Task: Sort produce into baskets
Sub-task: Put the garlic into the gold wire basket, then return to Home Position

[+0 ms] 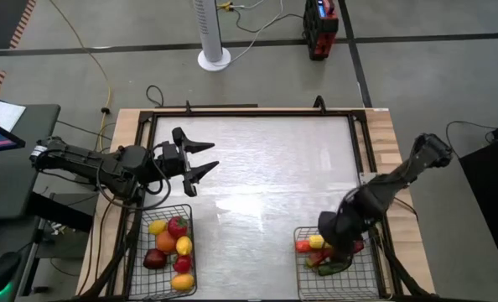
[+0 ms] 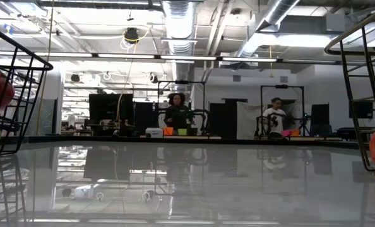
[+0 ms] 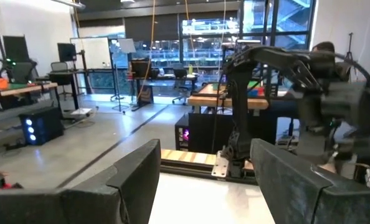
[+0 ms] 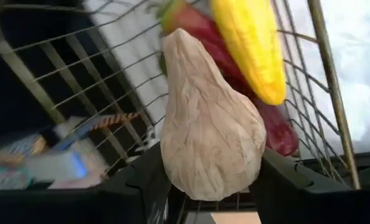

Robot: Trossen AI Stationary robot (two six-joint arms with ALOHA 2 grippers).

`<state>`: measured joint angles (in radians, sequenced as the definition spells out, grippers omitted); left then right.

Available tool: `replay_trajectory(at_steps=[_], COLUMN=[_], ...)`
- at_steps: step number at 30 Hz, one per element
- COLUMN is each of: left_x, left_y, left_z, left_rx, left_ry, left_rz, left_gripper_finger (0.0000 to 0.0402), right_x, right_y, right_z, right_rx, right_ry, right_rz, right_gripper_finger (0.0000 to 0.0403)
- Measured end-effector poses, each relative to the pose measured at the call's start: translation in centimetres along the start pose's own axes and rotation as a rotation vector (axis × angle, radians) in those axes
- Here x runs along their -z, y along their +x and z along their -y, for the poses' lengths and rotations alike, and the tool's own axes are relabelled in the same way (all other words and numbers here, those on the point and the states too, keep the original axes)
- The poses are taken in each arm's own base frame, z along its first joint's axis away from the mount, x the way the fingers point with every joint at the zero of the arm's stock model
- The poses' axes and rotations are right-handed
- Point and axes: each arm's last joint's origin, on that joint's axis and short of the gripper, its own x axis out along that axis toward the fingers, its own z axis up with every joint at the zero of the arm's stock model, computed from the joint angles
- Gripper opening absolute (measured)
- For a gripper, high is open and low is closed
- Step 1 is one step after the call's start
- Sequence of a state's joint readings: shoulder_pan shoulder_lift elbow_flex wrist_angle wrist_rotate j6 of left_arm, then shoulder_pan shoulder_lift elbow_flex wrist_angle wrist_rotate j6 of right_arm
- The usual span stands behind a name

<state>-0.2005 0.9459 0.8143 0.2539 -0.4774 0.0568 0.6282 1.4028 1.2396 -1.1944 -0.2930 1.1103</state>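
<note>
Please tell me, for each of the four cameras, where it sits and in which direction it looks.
High: above, looking straight down; both arms, left claw open above table.
Low: table height, facing the room; no arm shows.
Left wrist: on left arm, looking across at right arm.
Right wrist: inside right basket, garlic between its fingers.
Shared: high and right wrist both show the right basket.

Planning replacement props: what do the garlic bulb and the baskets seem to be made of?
Garlic bulb: likely wrapped in thin papery material, with a matte cream surface and crinkled creases; it sits between the right claw's fingers. Right basket: thin silver-grey metal wire in an open grid.
</note>
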Motion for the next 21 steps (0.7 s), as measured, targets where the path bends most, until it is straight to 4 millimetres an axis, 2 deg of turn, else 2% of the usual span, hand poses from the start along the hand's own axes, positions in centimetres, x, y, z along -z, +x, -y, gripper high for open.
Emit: replay_trajectory(at_steps=[3,7,14,16,21], left_x=[0.0,0.0,0.2,0.1,0.0], left_y=[0.0,0.0,0.0,0.0,0.0], left_z=[0.0,0.1,0.3,0.4,0.7], left_rx=[0.0,0.025,0.092,0.112,0.204], left_ry=[-0.023,-0.044,-0.037,-0.002,0.057], left_rz=[0.0,0.0,-0.014,-0.006,0.012], left_gripper_finger=[0.0237,0.0237,0.0237,0.0237,0.0237], right_x=[0.3,0.4,0.7,0.9,1.1], right_y=[0.9,1.4,0.0,-0.8,-3.3], right_z=[-0.2,-0.5,0.4,0.8,2.2], right_rx=[0.069,0.073,0.048,0.054,0.111], right_ry=[0.048,0.072,0.127,0.077,-0.09], right_rz=[-0.018,-0.036,-0.043,0.05,0.48], right_gripper_finger=[0.0231,0.0264,0.0302,0.0304,0.0302])
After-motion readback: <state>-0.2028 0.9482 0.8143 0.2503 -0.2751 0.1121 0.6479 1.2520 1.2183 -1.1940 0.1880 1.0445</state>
